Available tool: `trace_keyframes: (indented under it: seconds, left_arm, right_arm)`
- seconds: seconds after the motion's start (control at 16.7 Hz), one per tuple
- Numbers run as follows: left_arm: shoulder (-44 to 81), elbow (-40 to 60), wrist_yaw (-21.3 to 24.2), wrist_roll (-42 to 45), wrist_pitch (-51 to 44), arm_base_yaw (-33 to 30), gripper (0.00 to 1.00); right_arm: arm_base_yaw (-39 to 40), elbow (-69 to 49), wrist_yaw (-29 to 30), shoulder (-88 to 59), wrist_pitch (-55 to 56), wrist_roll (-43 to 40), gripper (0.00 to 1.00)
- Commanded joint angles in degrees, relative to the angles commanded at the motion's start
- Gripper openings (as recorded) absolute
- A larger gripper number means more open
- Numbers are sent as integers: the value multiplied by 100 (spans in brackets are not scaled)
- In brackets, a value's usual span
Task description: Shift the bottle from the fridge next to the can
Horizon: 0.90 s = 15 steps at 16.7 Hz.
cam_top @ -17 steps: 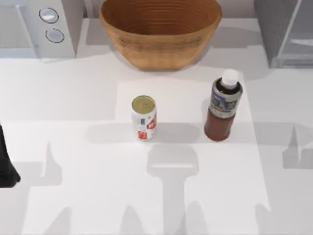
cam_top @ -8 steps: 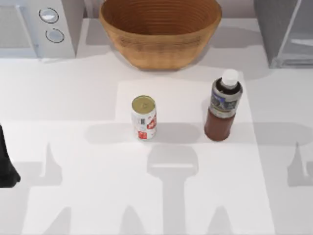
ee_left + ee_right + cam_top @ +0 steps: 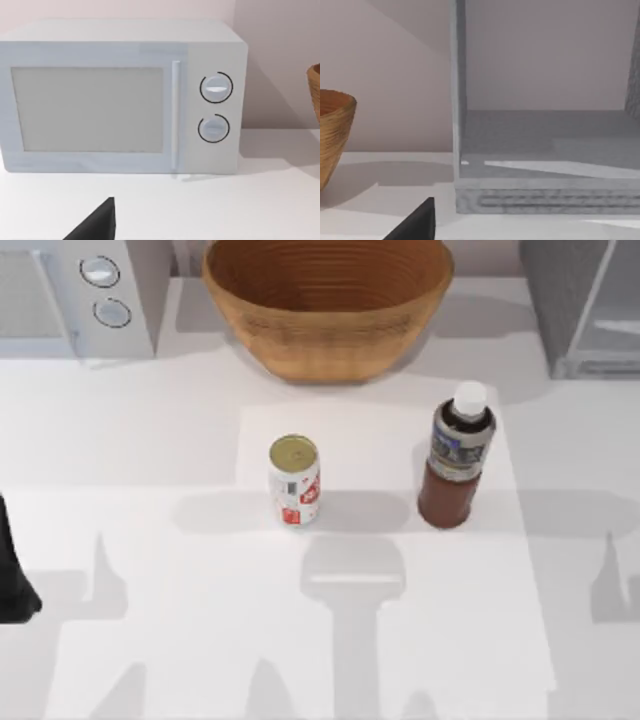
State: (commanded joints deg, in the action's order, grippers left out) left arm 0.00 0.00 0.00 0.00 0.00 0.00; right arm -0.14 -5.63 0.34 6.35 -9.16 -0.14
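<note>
**Bottle on table, right of can**

Bottle (image 3: 457,465) stands upright on the table (image 3: 150,530), well apart from the can (image 3: 294,480), which sits upright to its left. Fridge (image 3: 585,305) at back right, interior bare in the right wrist view. Basket (image 3: 328,300) at back centre, microwave (image 3: 75,295) back left. Left arm (image 3: 12,575) at the left edge; finger state cannot be told, possibly a dark fingertip in each wrist view.

The bottle (image 3: 458,458) and the can (image 3: 294,480) stand upright and well apart, with bare table (image 3: 380,640) between and in front of them. A wicker basket (image 3: 328,302) blocks the rear centre, a microwave (image 3: 78,295) the rear left, the fridge (image 3: 585,305) the rear right.
</note>
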Motion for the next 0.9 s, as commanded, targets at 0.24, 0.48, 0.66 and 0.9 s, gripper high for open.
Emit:
trace_keyframes:
  seconds: [0.24, 0.48, 0.66, 0.9]
  left_arm:
    - [0, 0, 0, 0, 0, 0, 100]
    - [0, 0, 0, 0, 0, 0, 100]
    - [0, 0, 0, 0, 0, 0, 100]
    - [0, 0, 0, 0, 0, 0, 100]
  right_arm:
    - [-1, -764, -8, 935, -1739, -9, 100]
    - [4, -1636, -23, 2007, -3874, -19, 100]
    - [4, -2267, -31, 2781, -5399, -29, 100]
    - [-2, -2941, -34, 3598, -6908, -44, 100]
